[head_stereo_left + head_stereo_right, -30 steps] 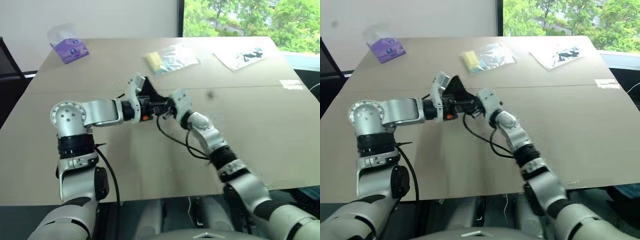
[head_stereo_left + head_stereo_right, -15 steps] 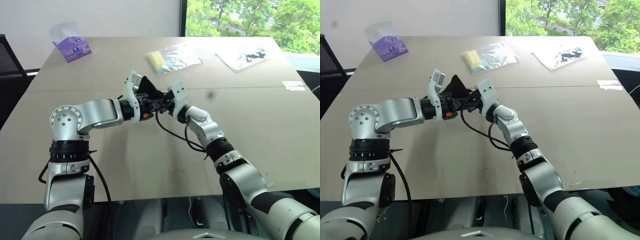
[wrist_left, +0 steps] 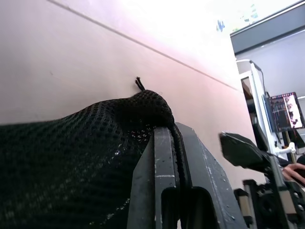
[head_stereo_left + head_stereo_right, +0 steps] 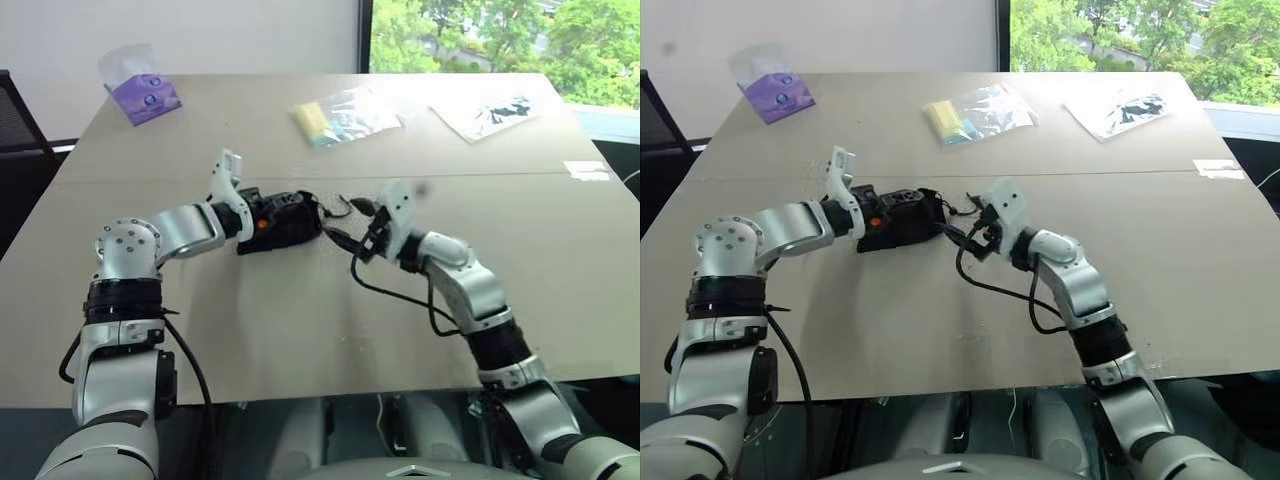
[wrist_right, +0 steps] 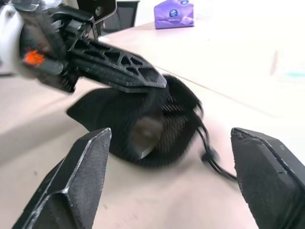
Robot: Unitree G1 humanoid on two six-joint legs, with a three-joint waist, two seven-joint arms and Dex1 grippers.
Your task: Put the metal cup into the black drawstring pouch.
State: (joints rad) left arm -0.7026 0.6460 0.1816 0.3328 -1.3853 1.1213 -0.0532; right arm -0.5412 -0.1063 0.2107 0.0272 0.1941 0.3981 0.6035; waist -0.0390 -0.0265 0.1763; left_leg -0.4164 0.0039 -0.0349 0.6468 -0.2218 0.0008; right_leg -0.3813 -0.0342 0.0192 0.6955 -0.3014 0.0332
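Black pouch (image 5: 143,121) mouth is kept pinched by the left hand (image 4: 285,215); beside it, the right hand (image 5: 171,191) is spread apart, cup (image 5: 145,133) glimpsed inside.

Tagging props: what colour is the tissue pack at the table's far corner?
Purple tissue pack, clearest in the right wrist view.

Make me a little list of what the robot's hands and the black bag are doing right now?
left gripper: fingers shut on the rim of the soft black mesh drawstring pouch
right gripper: fingers open, apart from the pouch
small shiny silver metal cup: inside the pouch mouth
pouch: lying on the tan wooden table
cord: trailing on the table
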